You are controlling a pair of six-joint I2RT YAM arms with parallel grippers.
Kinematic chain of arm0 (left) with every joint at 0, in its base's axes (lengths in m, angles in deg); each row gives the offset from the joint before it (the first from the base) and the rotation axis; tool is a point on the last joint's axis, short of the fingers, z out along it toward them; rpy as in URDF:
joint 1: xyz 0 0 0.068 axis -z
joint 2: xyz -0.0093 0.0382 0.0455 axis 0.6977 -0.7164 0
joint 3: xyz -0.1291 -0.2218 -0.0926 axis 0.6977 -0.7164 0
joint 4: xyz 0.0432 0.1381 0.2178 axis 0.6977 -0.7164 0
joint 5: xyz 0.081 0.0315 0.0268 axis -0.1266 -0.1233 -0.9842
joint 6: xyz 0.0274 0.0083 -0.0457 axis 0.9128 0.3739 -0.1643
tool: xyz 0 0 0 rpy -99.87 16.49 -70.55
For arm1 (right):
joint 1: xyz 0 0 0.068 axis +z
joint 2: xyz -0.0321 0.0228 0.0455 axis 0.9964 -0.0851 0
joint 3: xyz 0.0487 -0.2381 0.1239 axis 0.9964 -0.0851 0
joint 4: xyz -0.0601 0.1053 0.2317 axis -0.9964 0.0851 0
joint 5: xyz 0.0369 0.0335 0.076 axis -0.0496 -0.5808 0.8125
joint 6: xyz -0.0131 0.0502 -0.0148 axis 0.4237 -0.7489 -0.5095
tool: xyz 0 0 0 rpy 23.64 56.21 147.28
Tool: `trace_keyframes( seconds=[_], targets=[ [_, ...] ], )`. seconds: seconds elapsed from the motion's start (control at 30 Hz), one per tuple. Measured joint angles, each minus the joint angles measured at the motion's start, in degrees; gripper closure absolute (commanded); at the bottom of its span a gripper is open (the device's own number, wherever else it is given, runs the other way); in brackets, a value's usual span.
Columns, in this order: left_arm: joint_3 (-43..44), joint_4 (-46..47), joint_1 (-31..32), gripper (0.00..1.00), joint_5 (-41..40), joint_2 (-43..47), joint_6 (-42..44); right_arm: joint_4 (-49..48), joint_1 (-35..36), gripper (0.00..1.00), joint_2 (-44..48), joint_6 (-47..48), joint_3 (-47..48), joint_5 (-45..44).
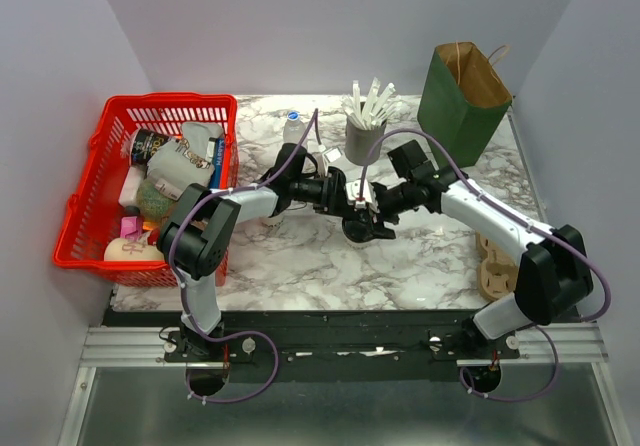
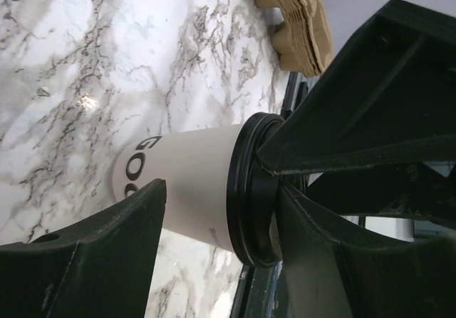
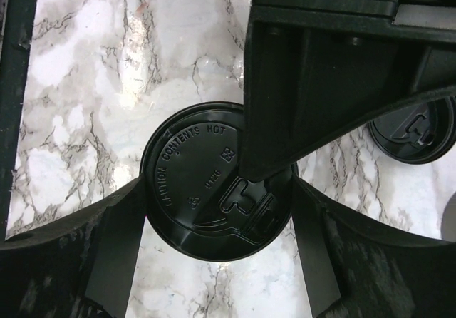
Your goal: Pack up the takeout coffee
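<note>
Both arms bent inward; left gripper (image 2: 221, 190) and right gripper (image 3: 217, 182) meet at takeout coffee (image 2: 187, 179), jaws of each straddling it.

I see the takeout coffee (image 2: 189, 179) near the middle of the counter (image 1: 300, 261). It is a small cream-white paper cup with black lettering on its side, of which I can read "GO". Its round black plastic lid (image 3: 196, 182) is pressed on and embossed "CAUTION CONTENTS HOT". The cup is upright, lid facing up. I can't tell whether its base touches the marble.
</note>
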Motion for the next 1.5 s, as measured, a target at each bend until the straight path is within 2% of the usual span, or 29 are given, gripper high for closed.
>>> trace_keyframes(
  seconds=[0.13, 0.3, 0.6, 0.63, 1.1, 1.43, 1.5],
  targets=[
    [-0.07, 0.46, -0.22, 0.30, 1.14, 0.00, -0.55, -5.62, 1.88, 0.20, 2.54, -0.68, -3.65, -2.54],
    [0.76, 1.09, -1.27, 0.30, 0.07, -0.13, -0.48, -9.70, 2.40, 0.21, 1.38, -4.02, -3.02, -4.46],
    [2.36, -0.20, -1.70, 0.23, -4.09, -0.44, -0.09, -3.87, -0.92, 0.21, -5.92, -7.98, 6.88, -1.51],
    [2.69, -0.50, -1.79, 0.01, -4.24, -0.44, -0.02, -3.43, -1.38, 0.21, -6.64, -8.22, 7.54, -1.11],
    [11.23, -8.31, -6.93, 0.01, -6.62, 3.02, 2.34, -1.25, -3.13, 0.22, -13.11, -10.25, 14.93, 1.11],
    [14.97, -12.13, -12.63, 0.01, -7.52, 5.29, 2.51, -1.01, -3.32, 0.22, -21.73, -13.97, 25.79, 1.62],
    [15.28, -12.59, -13.77, 0.01, -7.76, 5.73, 2.69, -0.83, -3.34, 0.19, -23.06, -14.93, 27.71, 1.86]
  ],
)
